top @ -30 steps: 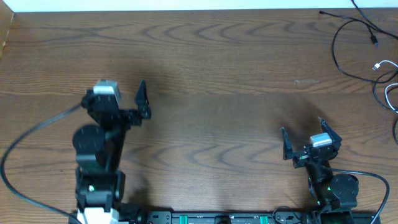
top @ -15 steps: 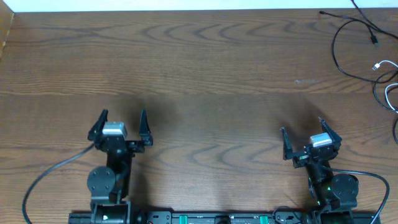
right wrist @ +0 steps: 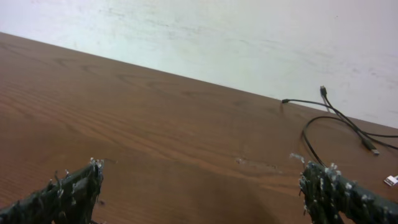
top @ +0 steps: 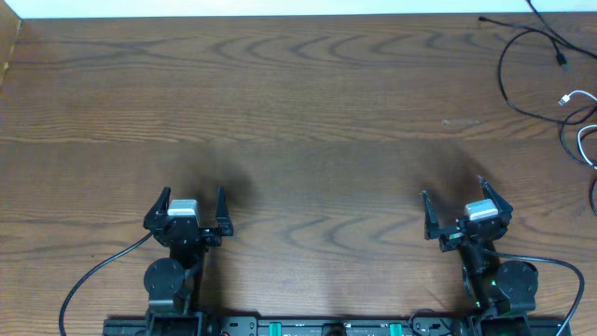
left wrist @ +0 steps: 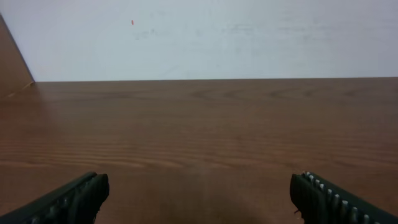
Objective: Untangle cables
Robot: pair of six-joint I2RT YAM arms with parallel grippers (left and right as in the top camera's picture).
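Observation:
The cables lie at the table's far right. A long black cable loops there, and a white cable with a small plug curls beside it near the edge. The right wrist view shows the black cable ahead to the right and a white plug at the frame edge. My right gripper stands open and empty near the front edge, well short of the cables. My left gripper is open and empty at the front left, facing bare wood.
The wooden table stretches bare between the arms and the back edge. A white wall rises behind it. Thick black arm wires trail at the front left and front right.
The left arm has drawn back toward the front edge and settled low, its gripper now facing the far side. The right arm and the cables have not moved.

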